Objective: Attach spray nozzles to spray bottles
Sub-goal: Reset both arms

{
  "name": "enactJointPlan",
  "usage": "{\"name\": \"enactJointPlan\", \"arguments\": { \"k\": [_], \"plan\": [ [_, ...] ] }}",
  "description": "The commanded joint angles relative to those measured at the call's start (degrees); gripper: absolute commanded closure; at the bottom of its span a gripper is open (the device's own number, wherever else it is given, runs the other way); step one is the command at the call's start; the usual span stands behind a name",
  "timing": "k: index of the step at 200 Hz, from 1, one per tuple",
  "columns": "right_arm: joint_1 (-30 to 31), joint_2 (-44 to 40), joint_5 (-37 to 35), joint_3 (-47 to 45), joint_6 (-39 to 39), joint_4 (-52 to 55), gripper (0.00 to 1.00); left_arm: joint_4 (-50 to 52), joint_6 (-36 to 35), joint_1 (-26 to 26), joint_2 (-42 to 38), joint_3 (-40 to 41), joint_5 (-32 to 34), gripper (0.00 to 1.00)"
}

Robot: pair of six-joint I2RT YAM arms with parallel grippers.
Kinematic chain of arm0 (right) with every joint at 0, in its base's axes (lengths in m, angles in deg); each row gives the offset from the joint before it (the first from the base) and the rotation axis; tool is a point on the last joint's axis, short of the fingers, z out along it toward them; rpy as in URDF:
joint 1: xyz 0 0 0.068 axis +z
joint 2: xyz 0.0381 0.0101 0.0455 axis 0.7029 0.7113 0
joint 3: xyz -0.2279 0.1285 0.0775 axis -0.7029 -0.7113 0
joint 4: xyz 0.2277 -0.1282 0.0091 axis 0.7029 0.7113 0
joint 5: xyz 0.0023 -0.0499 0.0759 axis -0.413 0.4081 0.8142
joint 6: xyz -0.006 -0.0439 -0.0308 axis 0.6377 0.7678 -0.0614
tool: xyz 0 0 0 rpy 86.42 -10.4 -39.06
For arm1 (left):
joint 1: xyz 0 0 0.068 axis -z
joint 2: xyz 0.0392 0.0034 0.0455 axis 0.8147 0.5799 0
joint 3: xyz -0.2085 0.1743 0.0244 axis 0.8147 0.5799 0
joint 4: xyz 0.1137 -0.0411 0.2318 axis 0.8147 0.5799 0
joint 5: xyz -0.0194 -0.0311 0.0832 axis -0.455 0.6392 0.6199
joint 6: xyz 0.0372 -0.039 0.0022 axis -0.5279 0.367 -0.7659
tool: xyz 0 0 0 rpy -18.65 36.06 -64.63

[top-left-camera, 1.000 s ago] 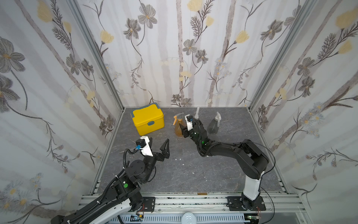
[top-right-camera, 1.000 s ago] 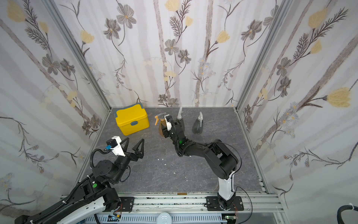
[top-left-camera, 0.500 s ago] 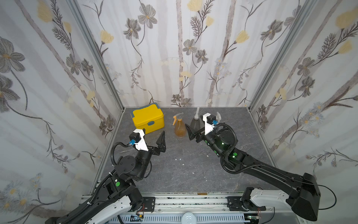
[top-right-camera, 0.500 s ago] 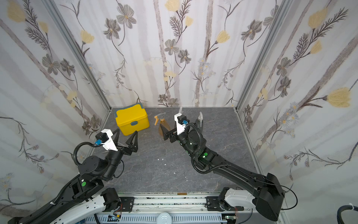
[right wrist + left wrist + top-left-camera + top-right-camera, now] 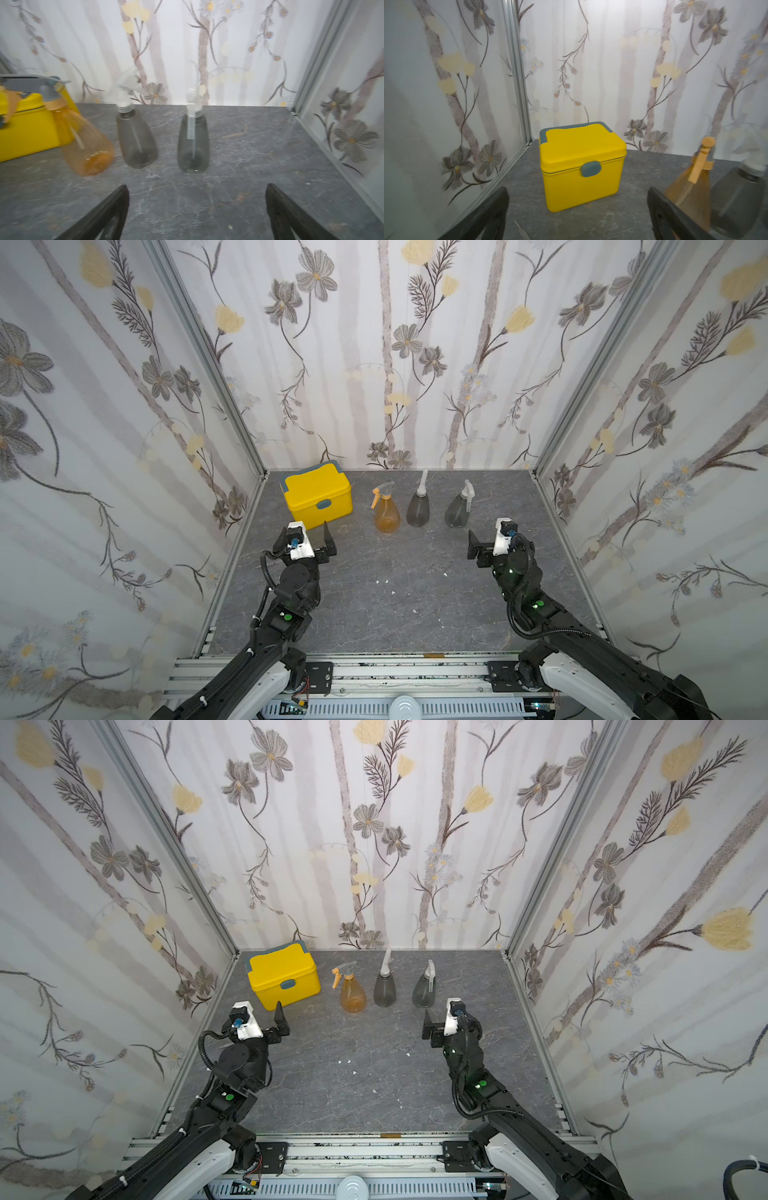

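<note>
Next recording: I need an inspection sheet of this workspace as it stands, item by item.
Surface: grey marbled tabletop, flat and dry-looking.
Job's things: amber bottle, middle grey bottle and end grey bottle stand upright in a row near the back wall. The nozzles sit one on each neck; how tight they are cannot be told.
Clutter: yellow box, lid shut, beside the amber bottle; white specks mid-table.
Grippers: left gripper and right gripper are both open and empty, short of the bottles.
Cables: black cable loops hang at each wrist, touching none of the bottles.
Surroundings: floral walls on three sides, with metal corner posts.
</note>
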Motion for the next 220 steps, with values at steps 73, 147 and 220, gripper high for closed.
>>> {"name": "enactJointPlan", "arguments": {
  "k": [73, 147, 220],
  "plan": [
    [-18.7, 15.3, 15.1, -8.3, 7.0, -24.3, 0.00, -31.6, 1.1, -18.0, 26.9, 2.5, -30.5, 0.00],
    [-21.3, 23.4, 17.4, -8.6, 4.1, -36.0, 0.00, -26.8, 3.8, -18.7, 31.9, 2.0, -29.4, 0.00],
    [-23.7, 23.1, 18.8, -8.2, 2.3, -34.8, 0.00, -31.0, 5.1, -19.4, 41.4, -2.0, -33.7, 0.00]
  ]
}}
